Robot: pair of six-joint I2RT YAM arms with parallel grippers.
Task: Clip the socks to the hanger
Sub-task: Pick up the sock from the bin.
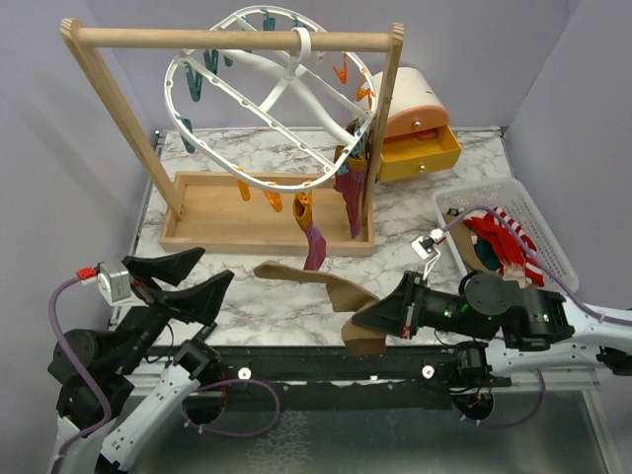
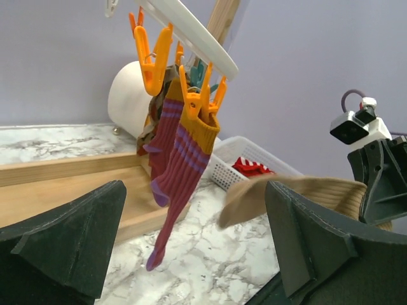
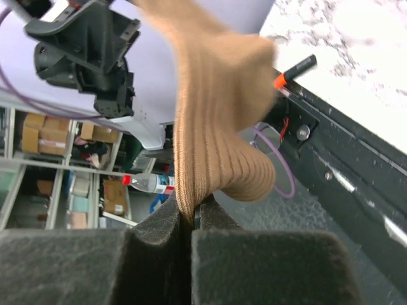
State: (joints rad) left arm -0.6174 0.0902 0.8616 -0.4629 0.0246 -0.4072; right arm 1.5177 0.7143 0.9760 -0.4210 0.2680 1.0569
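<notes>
**Entry: tan sock, in transit, with hazards**

- **Right gripper** [image 3: 191, 223]: clamped tight on a fold of the tan sock [image 1: 326, 288], below and in front of the hanger [image 1: 279, 89]. I see only a thin ridge of fabric between the pads.
- **Left gripper** [image 1: 212, 269]: jaws spread wide, holding nothing, below the hanger's left half. The sock's loose end lies just beside it.
- **Hanger**: hooked on the wooden bar [image 1: 227, 39] and tilted. A maroon sock [image 2: 181, 171] and others are already clipped along its near-right rim.
- **Basket** [image 1: 541, 212]: right of the hanger, with more socks inside.

**Risks, as I judge them**
1. The sock could slip, because the pinch is shallow and most of it trails unsupported.
2. The trailing end may drag or catch on the wooden tray under the hanger when I lift.
3. The hanger hangs freely, so pressing on a clip [image 2: 152, 57] could swing it away.
4. An approach from the right could knock the clipped socks off.
5. With the left jaws empty, the sock's edge may reach a clip bunched.
</notes>
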